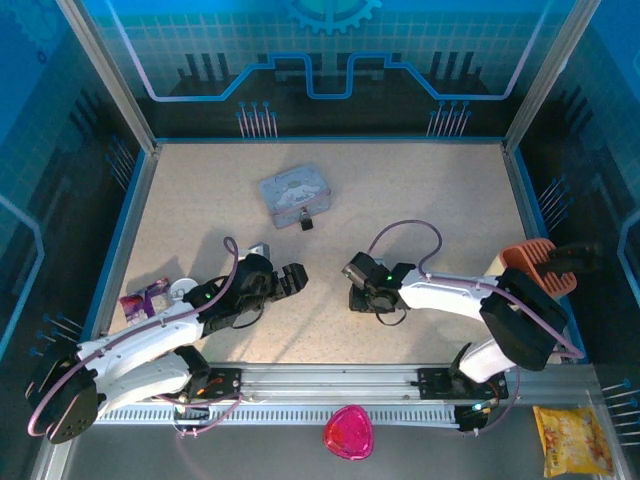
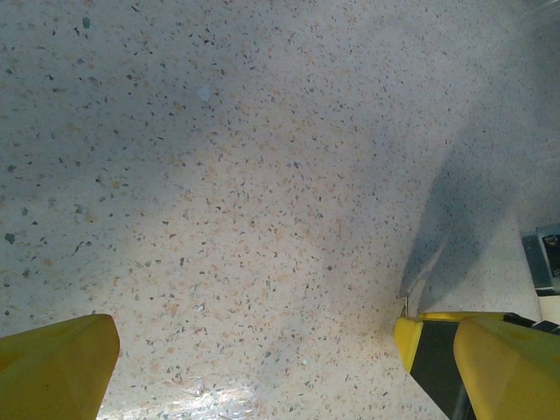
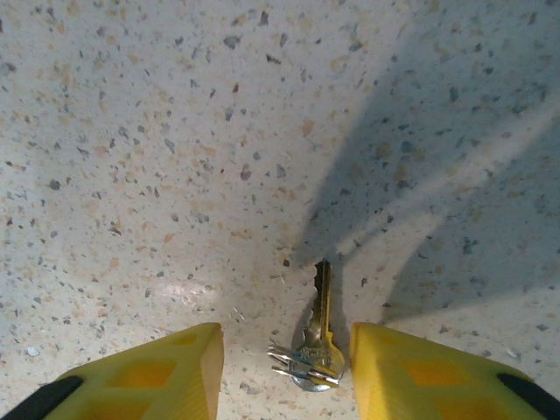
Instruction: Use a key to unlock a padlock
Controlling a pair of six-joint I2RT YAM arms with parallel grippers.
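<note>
Speckled tabletop; key (image 3: 320,315) lies flat between the right gripper's (image 3: 284,337) parted fingers, ungripped; left gripper (image 2: 256,337) gapes empty; padlock (image 1: 306,223) sits by the tin (image 1: 294,194); grasping the key likely comes next.

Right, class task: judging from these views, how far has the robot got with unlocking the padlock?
Nothing looks finished. The padlock sits by the grey tin, untouched. In hand: the right gripper is open astride the key, which lies on the table. Left to do: grip the key, carry it over, insert and turn. The left gripper is open, holding nothing.
</note>
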